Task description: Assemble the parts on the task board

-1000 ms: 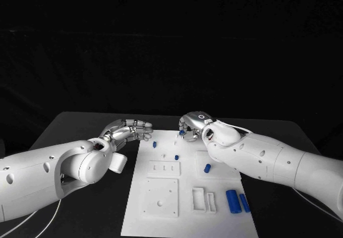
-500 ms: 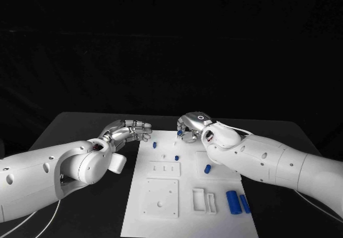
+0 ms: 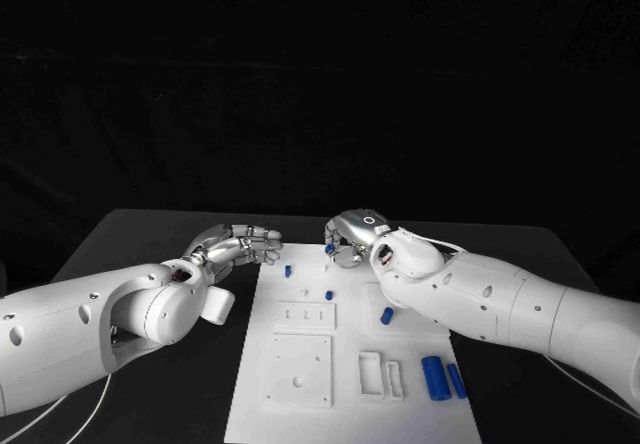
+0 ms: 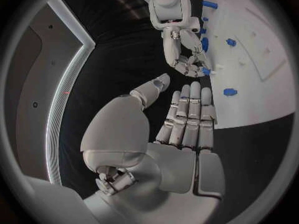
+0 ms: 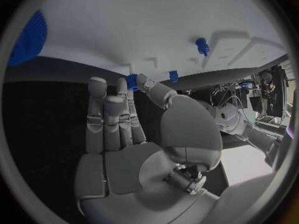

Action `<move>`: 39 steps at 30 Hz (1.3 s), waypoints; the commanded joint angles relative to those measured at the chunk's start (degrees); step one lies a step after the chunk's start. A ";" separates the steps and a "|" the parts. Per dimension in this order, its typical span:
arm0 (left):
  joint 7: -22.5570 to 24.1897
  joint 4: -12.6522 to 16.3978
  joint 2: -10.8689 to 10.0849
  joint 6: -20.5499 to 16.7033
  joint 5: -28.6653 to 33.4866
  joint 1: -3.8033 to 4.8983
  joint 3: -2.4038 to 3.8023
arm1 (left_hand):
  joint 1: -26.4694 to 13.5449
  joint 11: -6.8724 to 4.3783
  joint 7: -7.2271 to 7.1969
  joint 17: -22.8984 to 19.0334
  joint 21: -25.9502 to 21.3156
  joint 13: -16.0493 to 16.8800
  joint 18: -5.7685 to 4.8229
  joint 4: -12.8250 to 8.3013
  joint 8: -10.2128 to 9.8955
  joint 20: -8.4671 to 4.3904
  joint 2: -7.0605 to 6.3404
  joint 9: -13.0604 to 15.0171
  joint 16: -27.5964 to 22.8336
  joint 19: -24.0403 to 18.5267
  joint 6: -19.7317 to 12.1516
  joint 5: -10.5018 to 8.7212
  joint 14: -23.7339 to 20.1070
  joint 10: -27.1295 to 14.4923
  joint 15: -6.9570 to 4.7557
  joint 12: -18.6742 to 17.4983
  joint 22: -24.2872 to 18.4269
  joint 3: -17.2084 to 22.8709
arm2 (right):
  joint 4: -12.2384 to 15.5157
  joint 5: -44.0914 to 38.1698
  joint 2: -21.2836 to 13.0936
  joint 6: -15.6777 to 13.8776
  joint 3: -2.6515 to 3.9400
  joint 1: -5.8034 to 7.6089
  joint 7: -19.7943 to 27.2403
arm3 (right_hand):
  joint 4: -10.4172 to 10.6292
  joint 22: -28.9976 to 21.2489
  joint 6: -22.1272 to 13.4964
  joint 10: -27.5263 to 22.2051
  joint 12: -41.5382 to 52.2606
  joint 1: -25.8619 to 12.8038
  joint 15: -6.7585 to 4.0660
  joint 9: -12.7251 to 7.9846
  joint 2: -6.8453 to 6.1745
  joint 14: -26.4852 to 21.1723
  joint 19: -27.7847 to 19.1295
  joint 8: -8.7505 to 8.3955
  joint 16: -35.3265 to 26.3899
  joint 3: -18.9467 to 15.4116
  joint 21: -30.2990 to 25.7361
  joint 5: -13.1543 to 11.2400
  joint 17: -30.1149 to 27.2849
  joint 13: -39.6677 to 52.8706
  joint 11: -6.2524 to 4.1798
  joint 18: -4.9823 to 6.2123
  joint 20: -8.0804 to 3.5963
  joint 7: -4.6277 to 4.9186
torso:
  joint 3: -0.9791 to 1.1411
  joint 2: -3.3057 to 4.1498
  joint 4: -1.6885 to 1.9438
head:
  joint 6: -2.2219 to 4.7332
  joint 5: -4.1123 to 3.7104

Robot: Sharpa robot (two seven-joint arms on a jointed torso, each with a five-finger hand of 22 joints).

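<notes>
My left hand hovers over the dark counter just beside the task board's left edge, fingers loosely apart and holding nothing. If it drifts toward the board it could knock the small blue peg standing near that edge, so I judge it should keep clear.

On the board a second short peg stands further in, and a blue part lies tilted just beside my right forearm. A careless sweep of that arm could roll it off its spot.

My right hand is at the board's far edge, thumb and a finger pinching a small blue part. The grip looks shallow, right at the fingertips; I think the part could twist or slip out if I press it down off-axis, and I cannot tell how well it lines up with any socket.

Nearer me, two larger blue cylinders lie side by side, apart from both hands.
</notes>
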 commanded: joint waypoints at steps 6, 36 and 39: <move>0.46 0.10 0.06 0.49 -0.09 0.25 0.06 | -0.43 0.22 -0.09 -0.08 0.18 -0.08 0.32 0.00 -0.29 0.12 0.07 0.06 -0.36 0.00 0.29 -0.06 0.20 0.29 0.21 -0.33 1.06 0.39 | -1.07 -1.26 0.77 1.44 0.00 -0.21 -0.37 | 0.10 1.02 0.32 0.29 0.07 0.65 -0.53 0.09 0.11 -0.06 0.07 0.32 0.29 0.33 0.25 0.19 -0.08 0.14 -0.12 2.49 -0.43 0.08 | -0.03 0.08 0.02 | 0.02 0.04; 0.44 -0.12 0.09 0.63 -0.13 0.28 0.04 | -0.51 0.23 -0.08 -0.07 0.21 -0.07 0.31 0.01 -0.34 0.13 0.05 0.09 -0.36 0.00 0.30 -0.09 0.21 0.32 0.21 -0.39 1.07 0.47 | -2.10 -2.22 0.96 4.64 -0.49 -0.49 -1.23 | 0.14 0.99 -0.01 -0.10 -0.31 0.27 -0.40 0.31 -0.74 -0.21 -0.17 -0.02 0.27 0.30 0.21 0.19 -0.34 0.74 0.02 2.49 -0.33 0.21 | -0.07 0.11 0.01 | -0.29 0.00; 0.46 -0.16 0.02 0.60 -0.13 0.28 0.04 | -0.51 0.23 -0.09 -0.07 0.21 -0.07 0.31 0.00 -0.34 0.12 0.04 0.09 -0.36 0.00 0.30 -0.09 0.21 0.32 0.21 -0.40 1.08 0.48 | -2.00 -2.22 0.85 4.65 -0.50 -0.53 -1.20 | 0.12 0.98 -0.03 -0.13 -0.33 0.28 -0.40 0.32 -0.78 -0.22 -0.18 -0.04 0.27 0.29 0.21 0.19 -0.36 0.78 0.02 2.48 -0.33 0.21 | -0.05 0.11 -0.05 | -0.30 0.05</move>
